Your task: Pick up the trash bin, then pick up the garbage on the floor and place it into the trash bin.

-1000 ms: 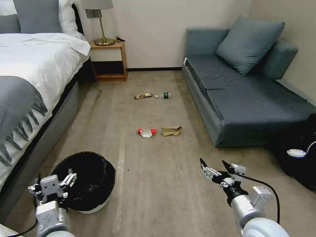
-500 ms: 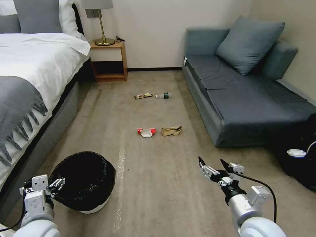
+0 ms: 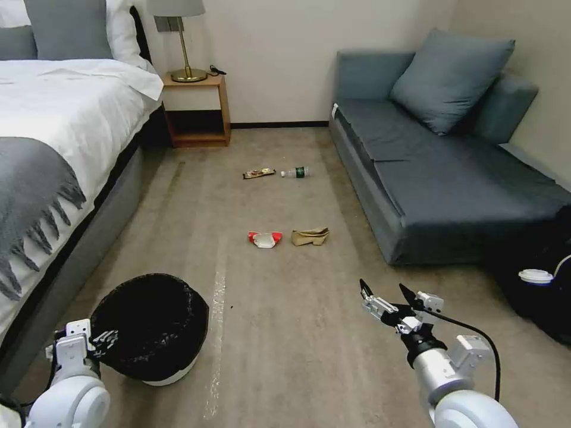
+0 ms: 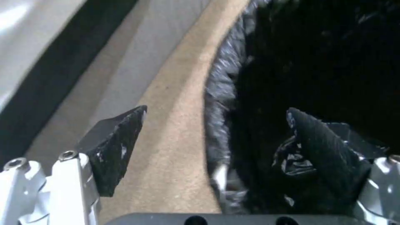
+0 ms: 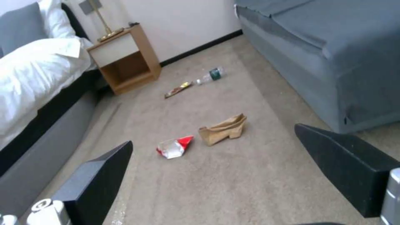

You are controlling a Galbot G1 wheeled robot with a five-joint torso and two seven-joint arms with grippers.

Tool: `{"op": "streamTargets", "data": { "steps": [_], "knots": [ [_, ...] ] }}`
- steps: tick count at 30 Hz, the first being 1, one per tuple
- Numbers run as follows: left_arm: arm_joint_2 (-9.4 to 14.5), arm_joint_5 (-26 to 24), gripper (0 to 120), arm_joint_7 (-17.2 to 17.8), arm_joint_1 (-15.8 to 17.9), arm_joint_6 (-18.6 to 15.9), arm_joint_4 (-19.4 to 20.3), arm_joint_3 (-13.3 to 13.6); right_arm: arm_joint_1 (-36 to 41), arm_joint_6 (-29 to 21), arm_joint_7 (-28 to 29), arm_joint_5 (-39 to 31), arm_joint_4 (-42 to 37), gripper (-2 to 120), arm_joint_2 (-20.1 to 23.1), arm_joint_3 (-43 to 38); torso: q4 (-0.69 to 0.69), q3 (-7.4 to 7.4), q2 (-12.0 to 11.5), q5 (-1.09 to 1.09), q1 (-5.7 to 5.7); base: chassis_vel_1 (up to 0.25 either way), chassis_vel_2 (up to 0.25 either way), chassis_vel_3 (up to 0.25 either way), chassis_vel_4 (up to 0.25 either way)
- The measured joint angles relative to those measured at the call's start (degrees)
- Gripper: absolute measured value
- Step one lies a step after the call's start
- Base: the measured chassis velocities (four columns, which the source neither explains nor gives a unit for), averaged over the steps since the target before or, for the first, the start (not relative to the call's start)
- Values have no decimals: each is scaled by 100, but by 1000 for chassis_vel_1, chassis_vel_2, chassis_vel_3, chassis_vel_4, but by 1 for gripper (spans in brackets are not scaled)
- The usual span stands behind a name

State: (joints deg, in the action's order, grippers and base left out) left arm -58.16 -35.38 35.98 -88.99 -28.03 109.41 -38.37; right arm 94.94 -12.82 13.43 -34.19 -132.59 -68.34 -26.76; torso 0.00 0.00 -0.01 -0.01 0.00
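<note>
Left end effector (image 4: 217,137) is wide open and empty, straddling the rim of the low white round bin lined with crinkly black plastic (image 3: 151,327), one finger inside, one outside. Looks light but that bag's slippery, so I'd pinch rim and liner together. Right end effector (image 3: 386,297) hangs open, empty, with the litter on the floor well ahead of it.

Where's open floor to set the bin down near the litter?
Bare carpet lies between the bin and the red-white packet, ahead of the open right hand. Another patch lies between packet, paper bag and wrapper, bottle. Tight: the open left hand straddles the bin's rim beside the bed.
</note>
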Motion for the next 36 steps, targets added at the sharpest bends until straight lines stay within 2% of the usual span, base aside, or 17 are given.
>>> {"op": "streamTargets", "data": {
  "steps": [2, 3, 5, 7, 8, 11, 12, 13, 16, 17, 19, 25, 28, 31, 36],
  "knots": [
    [-53, 2, 77, -7, 148, -35, -161, 120, -1, 19, -6, -18, -29, 100, 27, 0, 0, 0, 0, 0, 0, 0, 0, 0, 0],
    [-91, 12, 73, -12, 234, -69, -260, 185, -13, 25, -8, -45, -34, 100, 44, -7, -1, 0, 0, 2, 0, 0, 0, 0, 0],
    [-105, 21, 70, -10, 260, -84, -291, 205, -19, 25, -8, -53, -35, 100, 51, -10, -1, 0, 0, 2, 0, 0, 0, 0, 0],
    [-172, 98, 58, -58, 385, -112, -415, 302, -53, 26, -9, -116, -38, 100, 72, -28, 1, -1, 2, 8, 0, 0, 0, 0, 0],
    [-172, 98, 58, -58, 385, -112, -415, 302, -53, 26, -9, -116, -38, 100, 72, -28, 1, -1, 2, 8, 0, 0, 0, 0, 0],
    [-204, 228, 43, -126, 400, -102, -395, 362, -72, 25, -9, -136, -30, 100, 67, -31, 1, -1, 2, 4, 0, 0, 0, 0, 0],
    [-204, 228, 43, -126, 400, -102, -395, 362, -72, 25, -9, -136, -30, 100, 67, -31, 1, -1, 2, 4, 0, 0, 0, 0, 0],
    [-202, 257, 39, -142, 394, -85, -375, 360, -75, 25, -7, -137, -19, 100, 57, -25, 1, -1, 2, 4, 0, 0, 0, 0, 0],
    [-176, 367, 27, -249, 323, 31, -344, 302, -77, 24, -4, -138, -4, 100, 31, -11, 1, -1, 2, 3, 0, 0, 0, 0, 0],
    [-176, 367, 27, -249, 323, 31, -344, 302, -77, 24, -4, -138, -4, 100, 31, -11, 1, -1, 2, 3, 0, 0, 0, 0, 0],
    [-164, 476, 17, -375, 221, 156, -311, 193, -78, 20, 1, -147, -2, 100, 14, -9, -1, -1, 2, 1, 0, 0, 0, 0, 0],
    [-240, 859, 5, -494, 19, 444, -312, -36, -75, 22, 6, -250, 1, 100, 7, -9, 0, -1, 2, -4, 0, 0, 0, 0, 0],
    [-295, 1002, 5, -495, -64, 620, -266, -115, -74, 47, 3, -296, 1, 100, 13, -16, -2, 0, 1, -7, 0, 0, 0, 0, 0],
    [-388, 1212, 1, -463, -154, 833, -123, -215, -72, 80, 0, -322, 6, 100, 26, -22, -1, 0, 1, -1, 0, 0, 0, 0, 0],
    [-499, 1456, 0, -407, -273, 959, 96, -301, -77, 103, -6, -363, 13, 100, 47, -24, -1, 0, 1, -2, 0, 0, 0, 0, 0]
  ]
}}
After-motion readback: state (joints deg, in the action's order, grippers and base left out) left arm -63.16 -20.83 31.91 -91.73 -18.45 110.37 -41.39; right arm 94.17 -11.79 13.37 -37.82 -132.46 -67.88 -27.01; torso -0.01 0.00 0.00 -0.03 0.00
